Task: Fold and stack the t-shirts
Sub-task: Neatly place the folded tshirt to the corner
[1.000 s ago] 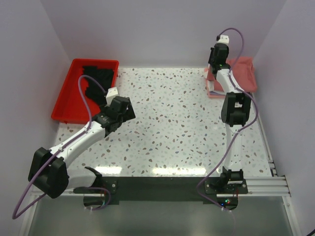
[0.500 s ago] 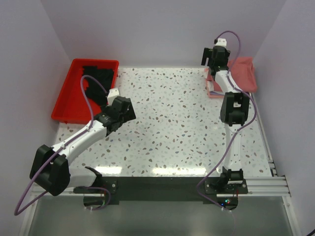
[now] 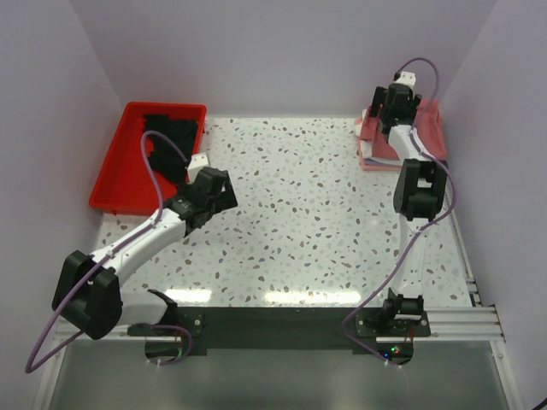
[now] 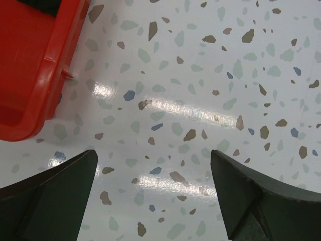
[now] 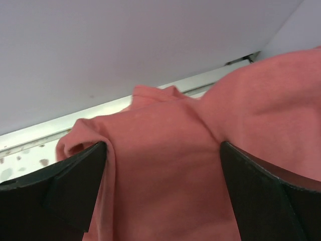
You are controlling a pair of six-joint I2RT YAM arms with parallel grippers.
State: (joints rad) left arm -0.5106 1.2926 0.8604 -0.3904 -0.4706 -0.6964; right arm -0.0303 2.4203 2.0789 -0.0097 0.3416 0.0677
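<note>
Right pincer [image 5: 164, 186] released, jaws spread to either side of the dusty-rose cloth t-shirt [image 5: 251, 100] directly beneath it, on top of the pinkish folded stack [image 3: 430, 137]. Looks like a drop-off or a tidy.

Left pincer [image 4: 155, 198] released and empty over the speckled terrazzo table [image 4: 200, 100]. The red plastic tray [image 4: 30, 75] sits just to its left and holds 1 crumpled black t-shirt [image 3: 171, 141], probably the next pick.

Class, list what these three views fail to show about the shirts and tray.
Top view: the right arm covers part of the pink stack; its layers cannot be counted.
Top view: the black cloth in the red tray is too dark to separate.
Right wrist view: the rose shirt runs past the frame edges.
</note>
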